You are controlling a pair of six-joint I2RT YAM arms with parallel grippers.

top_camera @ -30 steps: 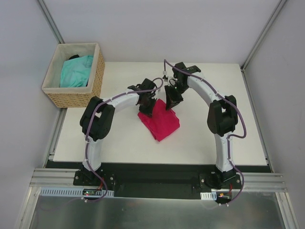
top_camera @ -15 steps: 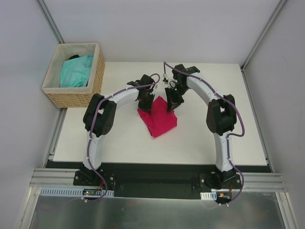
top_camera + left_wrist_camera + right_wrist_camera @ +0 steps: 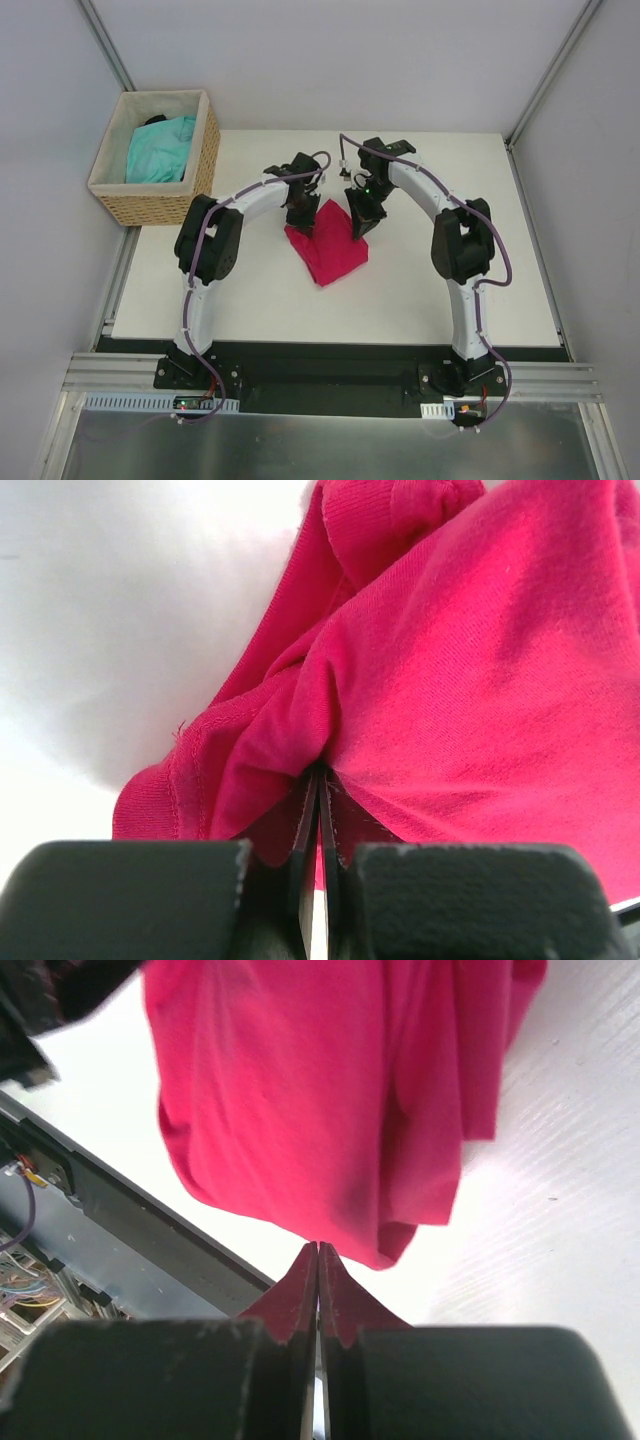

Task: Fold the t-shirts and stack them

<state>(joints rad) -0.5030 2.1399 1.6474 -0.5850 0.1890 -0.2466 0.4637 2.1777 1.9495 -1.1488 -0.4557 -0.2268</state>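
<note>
A crimson-pink t-shirt (image 3: 330, 250) lies bunched, held by my left gripper only, on the middle of the white table (image 3: 450, 290), its lower corner trailing toward the near side. My left gripper (image 3: 303, 217) is shut on a fold of it at the upper left; in the left wrist view the fabric (image 3: 480, 660) bulges out right at the shut tips (image 3: 320, 778). My right gripper (image 3: 358, 226) is shut on nothing, above the shirt's right edge; in the right wrist view the cloth (image 3: 300, 1090) lies beyond the empty shut tips (image 3: 318, 1252). The turquoise t-shirt (image 3: 160, 148) lies crumpled in the basket.
A woven wicker basket (image 3: 150, 200) stands at the table's far left corner. Grey walls with metal posts close in the sides and back. The black rail at the table's near edge (image 3: 120, 1210) shows in the right wrist view.
The left gripper has moved a little toward the far side and left, carrying the crimson shirt with it. Its trailing corner has slid the same way. Both grippers stay shut.
</note>
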